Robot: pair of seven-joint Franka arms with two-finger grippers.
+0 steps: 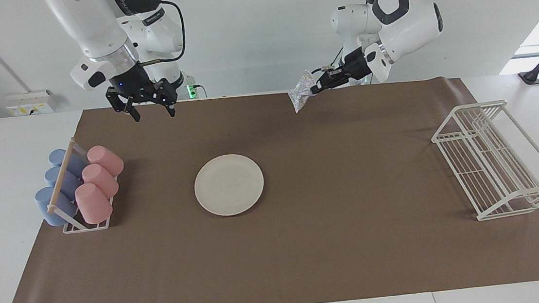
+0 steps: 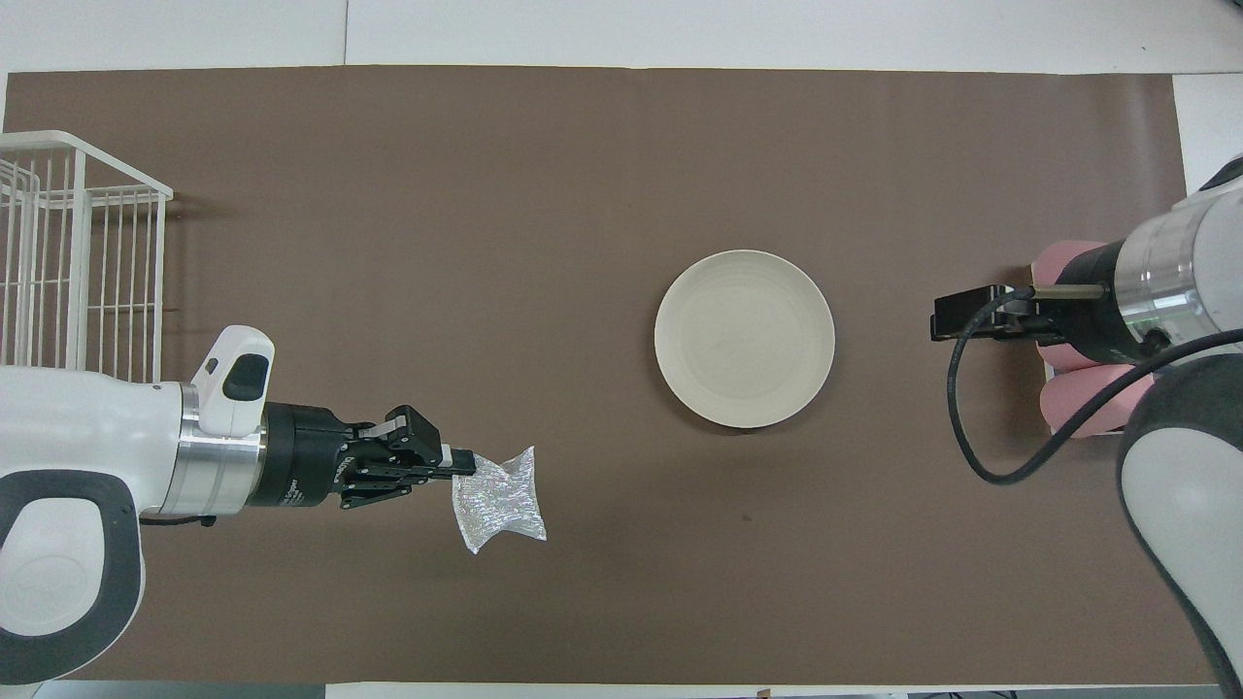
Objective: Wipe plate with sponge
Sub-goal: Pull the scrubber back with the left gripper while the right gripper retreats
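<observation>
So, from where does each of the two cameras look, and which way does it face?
Facing view: high across the table, facing the robots; shows both arms at the top, the left claw holding the sponge, the right claw open in the air.
Overhead view: high above the robots' end, looking forward and steeply down; arms enter from the sides.
Both share the plate, the sponge, the cup rack and the wire rack, half a turn apart.

Overhead: wire rack [image 2: 78, 252] cut off at nine o'clock edge. Right arm hides most pink cups [image 2: 1078, 408] at three o'clock; blue cups fully hidden there.
</observation>
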